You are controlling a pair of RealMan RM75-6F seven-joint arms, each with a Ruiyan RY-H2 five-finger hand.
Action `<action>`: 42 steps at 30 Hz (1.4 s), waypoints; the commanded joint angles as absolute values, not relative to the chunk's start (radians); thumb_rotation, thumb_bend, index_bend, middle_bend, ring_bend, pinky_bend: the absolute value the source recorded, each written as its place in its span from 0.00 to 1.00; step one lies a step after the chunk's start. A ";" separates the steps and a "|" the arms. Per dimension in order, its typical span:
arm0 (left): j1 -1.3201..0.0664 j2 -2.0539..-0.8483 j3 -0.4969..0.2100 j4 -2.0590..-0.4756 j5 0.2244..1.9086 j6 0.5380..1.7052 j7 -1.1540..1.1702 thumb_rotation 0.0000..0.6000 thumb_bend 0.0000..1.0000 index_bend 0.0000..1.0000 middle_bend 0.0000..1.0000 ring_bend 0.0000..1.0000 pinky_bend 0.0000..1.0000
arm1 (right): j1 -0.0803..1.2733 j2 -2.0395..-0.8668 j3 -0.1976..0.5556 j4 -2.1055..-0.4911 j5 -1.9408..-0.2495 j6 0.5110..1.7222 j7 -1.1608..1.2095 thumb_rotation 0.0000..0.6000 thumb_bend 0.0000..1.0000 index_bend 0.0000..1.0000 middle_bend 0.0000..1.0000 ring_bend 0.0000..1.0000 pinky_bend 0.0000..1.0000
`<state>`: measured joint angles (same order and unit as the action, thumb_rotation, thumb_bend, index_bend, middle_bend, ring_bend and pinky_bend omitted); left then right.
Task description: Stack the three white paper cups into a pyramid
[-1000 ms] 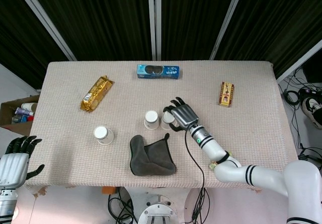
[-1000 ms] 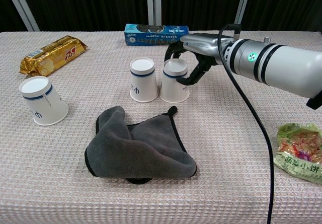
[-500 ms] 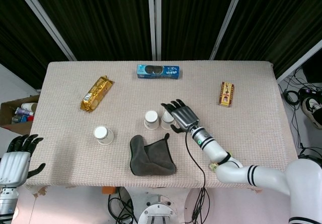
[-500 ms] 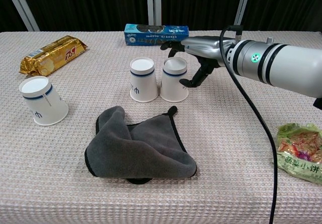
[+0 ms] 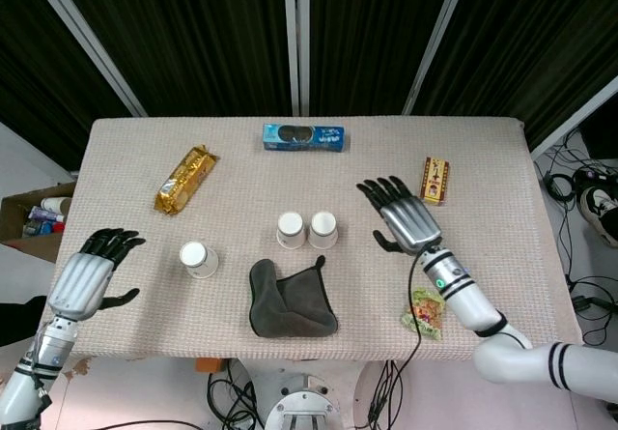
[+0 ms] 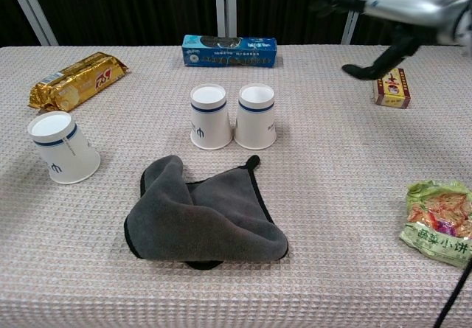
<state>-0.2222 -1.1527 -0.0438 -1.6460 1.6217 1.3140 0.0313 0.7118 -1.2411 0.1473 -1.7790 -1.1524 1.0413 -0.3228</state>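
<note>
- The lone upturned white paper cup point(image 5: 198, 258) sits at roughly 3 o'clock from the left hand point(image 5: 89, 277), near it.
- That hand's fingers are spread, empty.
- The right hand point(image 5: 407, 219), likewise spread, is seemingly farther off.

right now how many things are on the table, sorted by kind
white paper cups: 3, two side by side, one apart to the left
grey cloth: 1
snack packs: 4, gold packet, blue cookie box, small red and yellow box, green bag
total: 8
</note>
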 commanded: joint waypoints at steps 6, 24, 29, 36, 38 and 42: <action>-0.392 -1.212 -0.095 -1.636 1.531 1.078 0.037 1.00 0.16 0.19 0.17 0.13 0.16 | 0.467 -1.028 0.033 -1.845 -1.376 1.276 -0.107 1.00 0.35 0.00 0.08 0.01 0.00; -0.528 -1.257 -0.107 -1.639 1.285 0.884 0.255 1.00 0.23 0.28 0.21 0.13 0.21 | 0.375 -1.067 0.023 -1.703 -1.464 1.310 0.069 1.00 0.35 0.00 0.09 0.01 0.00; -0.532 -1.233 -0.093 -1.680 1.225 0.870 0.284 1.00 0.26 0.28 0.22 0.15 0.24 | 0.364 -1.077 0.025 -1.687 -1.468 1.305 0.084 1.00 0.35 0.00 0.09 0.01 0.00; -0.547 -1.269 -0.101 -1.647 1.238 0.884 0.217 1.00 0.37 0.45 0.45 0.40 0.50 | 0.352 -1.090 0.031 -1.667 -1.468 1.295 0.102 1.00 0.35 0.00 0.10 0.01 0.00; -0.547 -1.276 -0.109 -1.644 1.257 0.892 0.167 1.00 0.40 0.48 0.50 0.45 0.54 | 0.348 -1.093 0.032 -1.661 -1.468 1.295 0.106 1.00 0.35 0.00 0.10 0.01 0.00; -0.546 -1.262 -0.124 -1.647 1.303 0.928 0.095 1.00 0.41 0.49 0.51 0.46 0.54 | 0.339 -1.095 0.037 -1.649 -1.469 1.298 0.123 1.00 0.35 0.00 0.10 0.01 0.00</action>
